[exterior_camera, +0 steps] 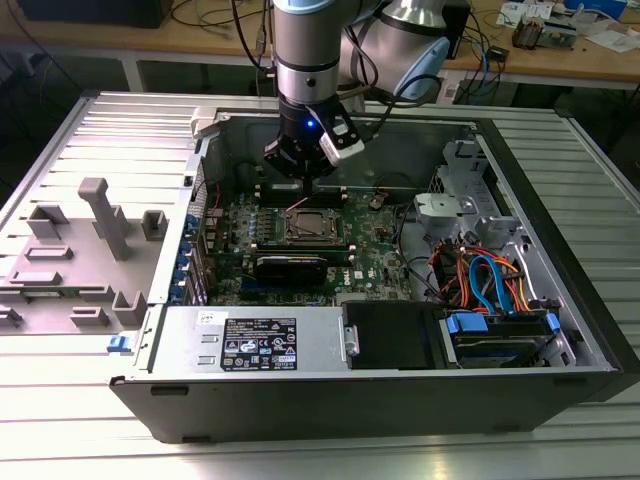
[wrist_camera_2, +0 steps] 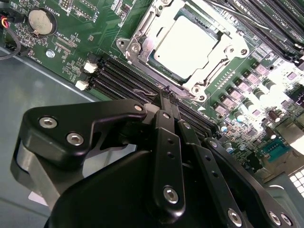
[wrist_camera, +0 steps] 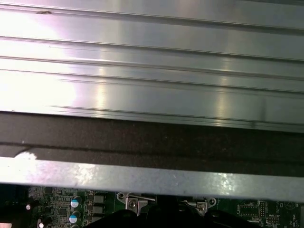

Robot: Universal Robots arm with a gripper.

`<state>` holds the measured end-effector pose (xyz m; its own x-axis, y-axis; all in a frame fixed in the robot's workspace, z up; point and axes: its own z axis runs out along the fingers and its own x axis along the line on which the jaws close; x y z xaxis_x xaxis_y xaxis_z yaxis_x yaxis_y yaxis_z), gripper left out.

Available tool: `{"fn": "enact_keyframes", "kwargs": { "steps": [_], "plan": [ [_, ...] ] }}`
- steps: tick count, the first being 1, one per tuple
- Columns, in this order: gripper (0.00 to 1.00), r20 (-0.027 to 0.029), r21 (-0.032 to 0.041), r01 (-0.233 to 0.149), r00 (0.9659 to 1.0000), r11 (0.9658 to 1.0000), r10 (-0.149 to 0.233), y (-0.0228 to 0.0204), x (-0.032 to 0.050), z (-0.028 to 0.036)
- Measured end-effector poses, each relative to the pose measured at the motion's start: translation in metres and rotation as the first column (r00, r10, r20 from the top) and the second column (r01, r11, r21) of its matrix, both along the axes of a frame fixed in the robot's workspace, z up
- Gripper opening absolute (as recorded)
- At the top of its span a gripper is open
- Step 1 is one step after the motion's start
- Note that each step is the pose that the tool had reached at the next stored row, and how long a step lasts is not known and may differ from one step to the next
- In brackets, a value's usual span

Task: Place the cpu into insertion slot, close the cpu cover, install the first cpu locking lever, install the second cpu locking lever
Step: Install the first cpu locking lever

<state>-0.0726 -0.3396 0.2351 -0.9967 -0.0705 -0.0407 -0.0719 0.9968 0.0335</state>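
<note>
With my black claw [wrist_camera_2: 167, 95] pinched narrow and seemingly empty, I am judging the thin silvery square metal cpu cover [wrist_camera_2: 142, 45] light, stiff, slick, best pressed on its rim.

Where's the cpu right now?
The cpu sits in the slot on the green board, framed by the cover; in the exterior view it lies just beside the gripper.

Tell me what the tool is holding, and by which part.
Nothing: the tool is shut and empty; the chip sits apart on the board.
</note>
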Motion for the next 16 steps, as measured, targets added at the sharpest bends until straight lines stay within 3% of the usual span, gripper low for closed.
{"fn": "enact_keyframes", "kwargs": {
  "steps": [16],
  "plan": [
    [0.11,0.0000,0.0075,0.000,1.0000,1.0000,0.000,0.0000,0.0000,0.0000]
  ]
}}
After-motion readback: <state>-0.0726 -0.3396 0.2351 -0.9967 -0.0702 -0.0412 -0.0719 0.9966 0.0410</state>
